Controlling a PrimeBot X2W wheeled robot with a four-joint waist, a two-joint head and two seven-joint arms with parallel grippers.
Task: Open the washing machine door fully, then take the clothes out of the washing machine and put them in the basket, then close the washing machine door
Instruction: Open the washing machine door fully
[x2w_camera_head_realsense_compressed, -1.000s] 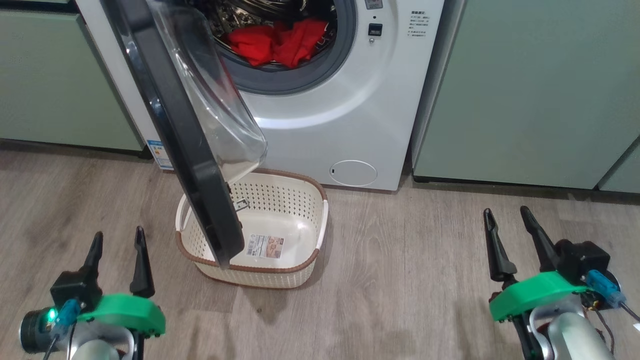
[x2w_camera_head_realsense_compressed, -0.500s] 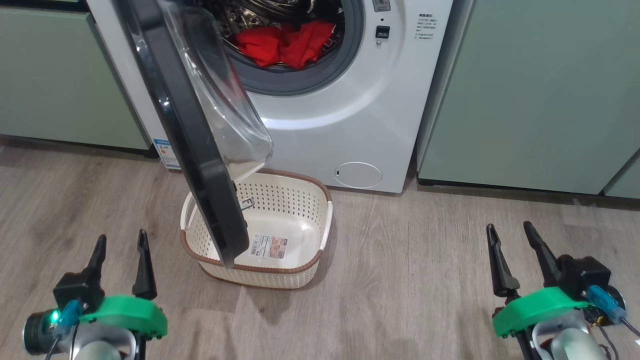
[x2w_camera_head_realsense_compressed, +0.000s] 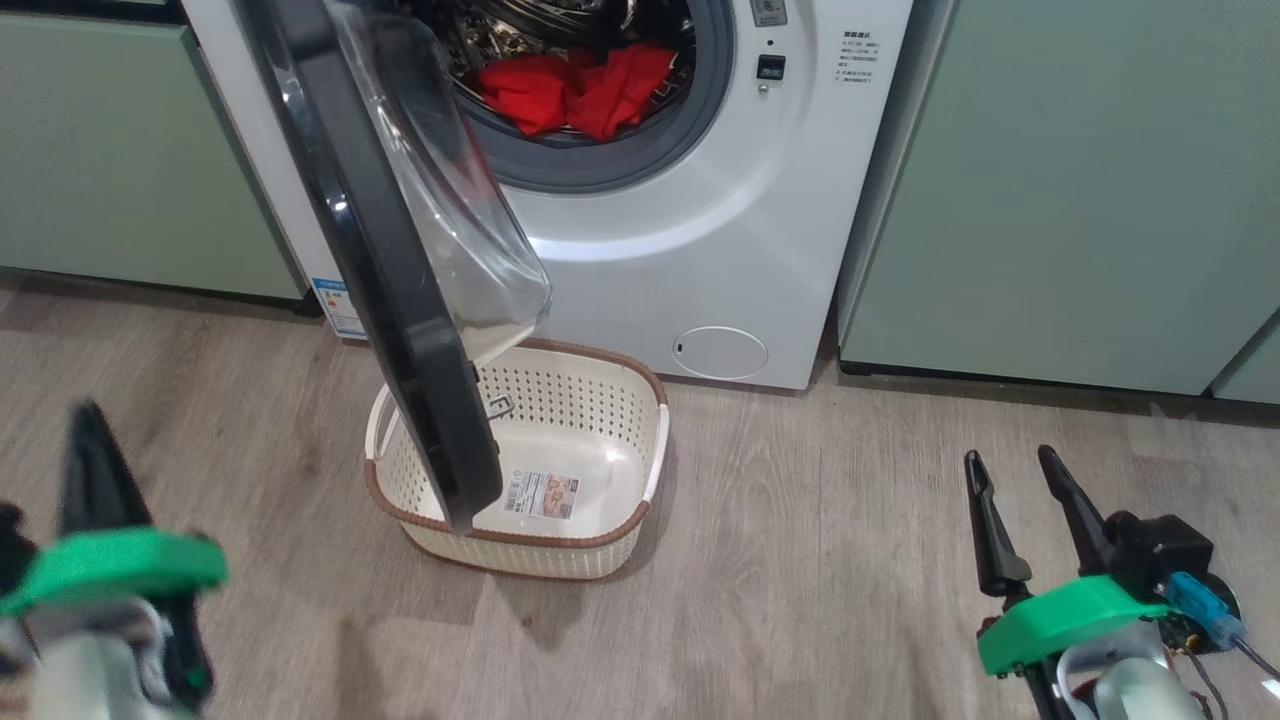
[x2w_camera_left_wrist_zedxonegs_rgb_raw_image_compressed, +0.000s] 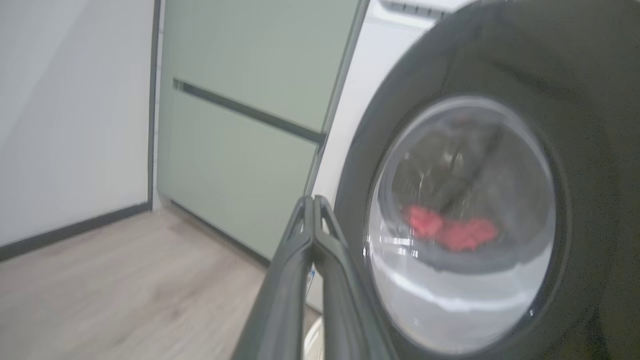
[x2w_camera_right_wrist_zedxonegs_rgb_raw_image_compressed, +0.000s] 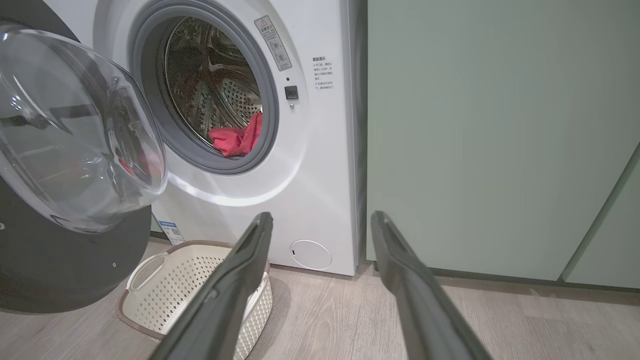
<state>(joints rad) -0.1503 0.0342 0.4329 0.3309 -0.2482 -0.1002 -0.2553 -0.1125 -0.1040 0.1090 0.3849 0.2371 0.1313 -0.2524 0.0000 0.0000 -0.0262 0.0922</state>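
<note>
Black on white: logged the washing machine door (x2w_camera_head_realsense_compressed: 395, 330) swung about halfway out from the washing machine (x2w_camera_head_realsense_compressed: 700, 230), hinged at the left, free edge pointing near and hanging over the basket (x2w_camera_head_realsense_compressed: 520, 538) (judged not yet fully open). Found the clothes (x2w_camera_head_realsense_compressed: 580, 85) as a red heap low in the drum mouth, far side; none in the basket. Placed the basket on the floor (x2w_camera_head_realsense_compressed: 800, 560) just in front of the machine, left part hidden behind the door's lower edge.

Read the left tool (x2w_camera_left_wrist_zedxonegs_rgb_raw_image_compressed: 312, 202) in the left wrist view as pinched narrow, fingertips meeting, nothing held. Saw the door's outer face to the right of those tips, window and glossy rim turned toward them (blurred, but apart in the head view). Read the right tool (x2w_camera_head_realsense_compressed: 1008, 455) as spread wide and empty, low at the near right, well apart from door and basket.

Took the door's plane as running near to far, with the left tool on its outer, left side and the right tool on its inner side. Judged the left tool the nearer. Reckoned full opening as the free edge travelling left and far. Expect a hook round the near edge and a pull leftward, not a push on the outer face (closes it).
</note>
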